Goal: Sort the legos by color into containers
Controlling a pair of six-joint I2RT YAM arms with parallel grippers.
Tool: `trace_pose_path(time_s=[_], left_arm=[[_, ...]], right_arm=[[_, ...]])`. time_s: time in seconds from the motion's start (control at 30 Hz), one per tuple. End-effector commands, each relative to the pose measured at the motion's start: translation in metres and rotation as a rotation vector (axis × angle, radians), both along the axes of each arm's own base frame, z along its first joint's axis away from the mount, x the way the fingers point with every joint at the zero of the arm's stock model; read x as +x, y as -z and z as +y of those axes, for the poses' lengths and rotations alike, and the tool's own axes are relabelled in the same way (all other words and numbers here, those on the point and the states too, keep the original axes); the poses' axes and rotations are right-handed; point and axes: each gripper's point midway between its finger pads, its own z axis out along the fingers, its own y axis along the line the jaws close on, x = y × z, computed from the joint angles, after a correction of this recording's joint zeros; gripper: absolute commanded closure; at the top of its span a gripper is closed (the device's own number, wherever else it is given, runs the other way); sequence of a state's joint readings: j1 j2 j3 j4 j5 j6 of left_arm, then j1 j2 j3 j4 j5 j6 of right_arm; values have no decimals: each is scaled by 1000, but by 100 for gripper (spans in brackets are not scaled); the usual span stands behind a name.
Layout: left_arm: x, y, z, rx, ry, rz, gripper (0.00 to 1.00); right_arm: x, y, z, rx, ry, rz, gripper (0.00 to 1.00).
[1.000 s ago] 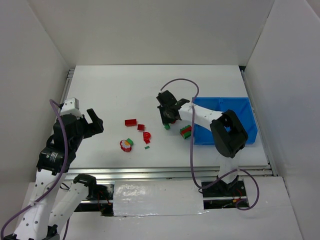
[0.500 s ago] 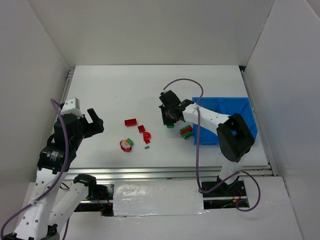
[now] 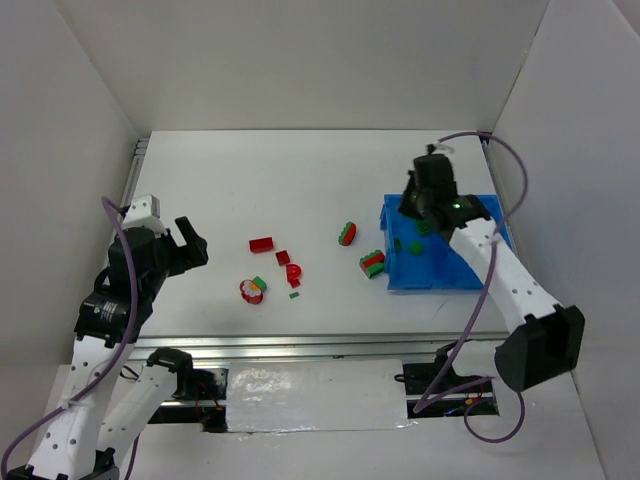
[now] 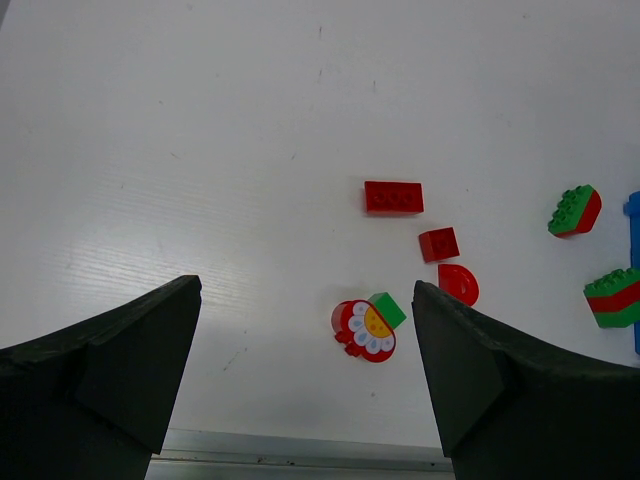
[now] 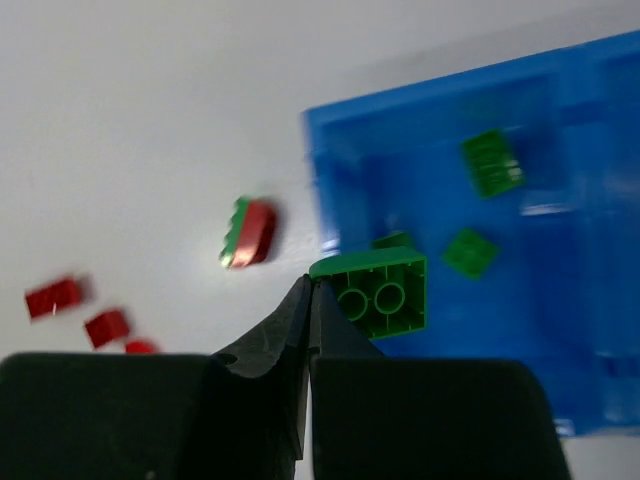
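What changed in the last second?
Right tool swung right and farther out, from the middle of the table to above the blue bin, with a green brick pinched at its tip; that brick is gone from the table. A red-green brick it covered now shows. Left tool, open, the red brick and the round red-white piece stayed put.

Bin (image 5: 570, 200) under the right gripper (image 5: 310, 288) — round piece (image 4: 367, 328) ahead of the left gripper (image 4: 305, 290).
A brick (image 5: 385, 292) sits at the right tips, over the bin; three more bricks (image 5: 490, 162) lie inside beyond it, a joined brick (image 5: 250, 232) on the table (image 5: 150, 100) left of its wall.
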State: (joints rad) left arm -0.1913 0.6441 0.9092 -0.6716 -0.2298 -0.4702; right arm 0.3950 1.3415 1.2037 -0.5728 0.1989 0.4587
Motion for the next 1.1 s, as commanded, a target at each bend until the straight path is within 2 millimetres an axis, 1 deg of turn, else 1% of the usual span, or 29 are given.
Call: trace_pose_path(time_s=[0.0,0.03,0.1,0.13,0.17,0.2,0.23,0.3,0.4,0.43,0.47,0.53,0.57,0.6,0.67,0.7,0.77,0.8,0.83,0.87,0.9,0.93,0.97,1.0,1.03,1.07], left_arm=[[6,-12,-2,2,18,-54,0],[6,-12,-2,2,16,-54,0],[6,-12,-2,3,17,-56,0],[6,-12,-2,2,17,-57,0],[5,-12,-1,4,14,-56,1],[5,-12,-2,2,15,-56,0],[5,-13,-1,4,14,-57,0],[5,-12,-1,3,14,-56,1],[6,-11,-2,4,16,-53,0],[6,-11,-2,3,17,-53,1],[6,-11,-2,5,18,-51,0],[7,-11,-2,5,21,-52,1],[7,-12,-3,3,22,-52,0],[7,-11,-3,3,22,-48,1],[7,-9,-2,6,16,-42,1],[7,-9,-2,6,16,-42,0],[7,-10,-2,5,20,-45,0],[7,-10,-3,5,20,-45,0],[7,-9,-3,4,22,-43,0],[8,-9,-3,7,21,-42,0],[8,-8,-3,5,23,-37,1],[8,-8,-3,6,24,-36,1],[7,-8,-3,6,24,-36,1],[8,-8,-3,5,25,-37,0],[7,-10,-4,3,27,-46,1],[6,-10,-3,5,27,-46,0]], right_arm=[[-6,-18,-59,-1,193,-50,100],[-4,-19,-79,-14,255,-54,100],[-1,-15,-93,-31,295,-40,98],[3,-10,-103,-38,321,-22,89],[5,-8,-105,-35,325,-16,83],[7,-4,-107,-39,334,-2,68],[9,-1,-108,-39,341,6,42],[14,5,-109,-41,345,26,40],[18,6,-102,-13,334,36,30],[19,1,-97,-2,326,25,30],[19,-5,-78,8,294,-1,30],[23,-14,-54,-25,250,-48,28],[18,-14,-44,-69,274,-40,27],[20,-7,-35,-73,264,-13,27],[26,-8,-17,-36,228,-20,27],[27,-1,-1,-23,191,-8,27],[31,6,18,-4,162,-6,26],[35,26,26,-18,151,38,26],[40,28,34,-9,154,49,26],[41,37,35,-26,160,82,25],[43,59,43,-59,158,133,25],[49,58,48,-57,173,129,25],[51,64,51,-61,171,140,25],[52,76,56,-71,166,164,25],[53,78,64,-60,156,165,26],[55,81,68,-56,154,165,26]])
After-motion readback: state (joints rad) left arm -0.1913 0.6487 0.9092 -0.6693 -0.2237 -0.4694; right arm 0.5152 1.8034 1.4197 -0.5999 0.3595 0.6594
